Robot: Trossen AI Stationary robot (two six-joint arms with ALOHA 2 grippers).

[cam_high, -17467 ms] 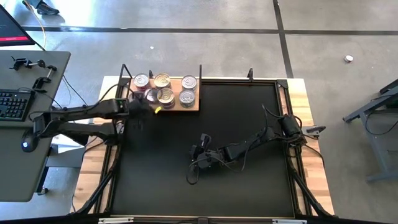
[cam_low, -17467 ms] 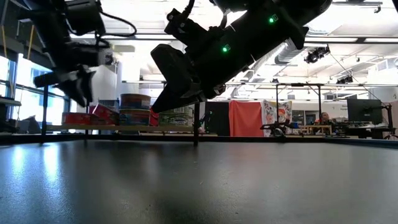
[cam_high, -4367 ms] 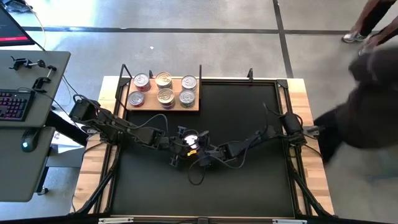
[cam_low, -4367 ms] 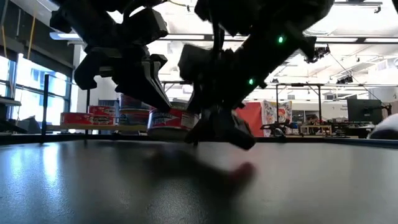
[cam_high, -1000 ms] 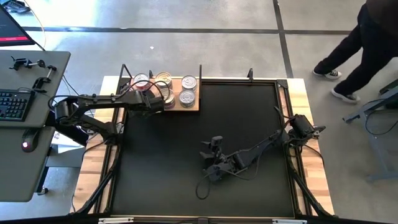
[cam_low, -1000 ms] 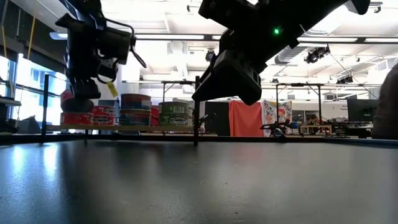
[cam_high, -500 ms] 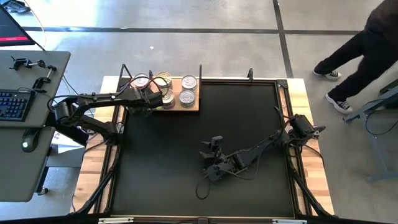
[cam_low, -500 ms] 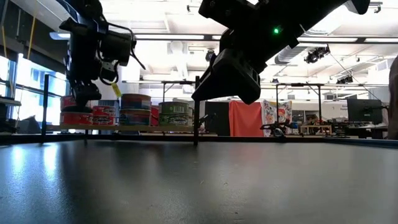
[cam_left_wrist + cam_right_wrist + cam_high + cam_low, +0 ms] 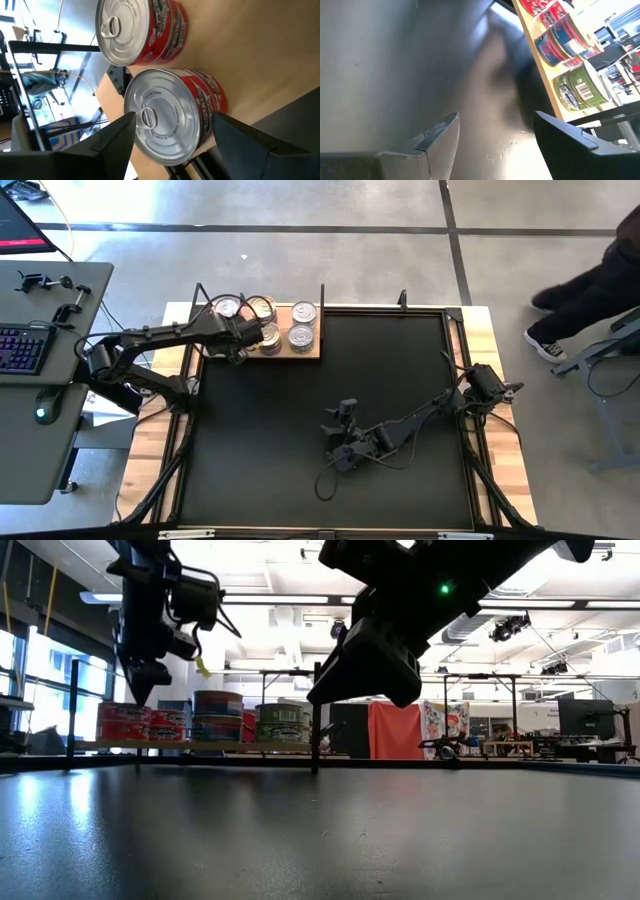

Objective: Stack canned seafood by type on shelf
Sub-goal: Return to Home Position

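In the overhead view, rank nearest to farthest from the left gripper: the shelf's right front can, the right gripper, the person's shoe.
From the left gripper over the shelf, left end:
1. The can, at its right end.
2. The right gripper, over the mat.
3. The shoe, floor, far right.

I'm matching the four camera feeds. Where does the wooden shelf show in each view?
High view: the shelf is upper left, at the black mat's edge, under the left gripper.
Low view: the shelf is a thin board at left.
Left wrist view: the shelf is the tan background.
Right wrist view: the shelf runs along the upper right.
Shared landmark: the red-sided cans at its end.
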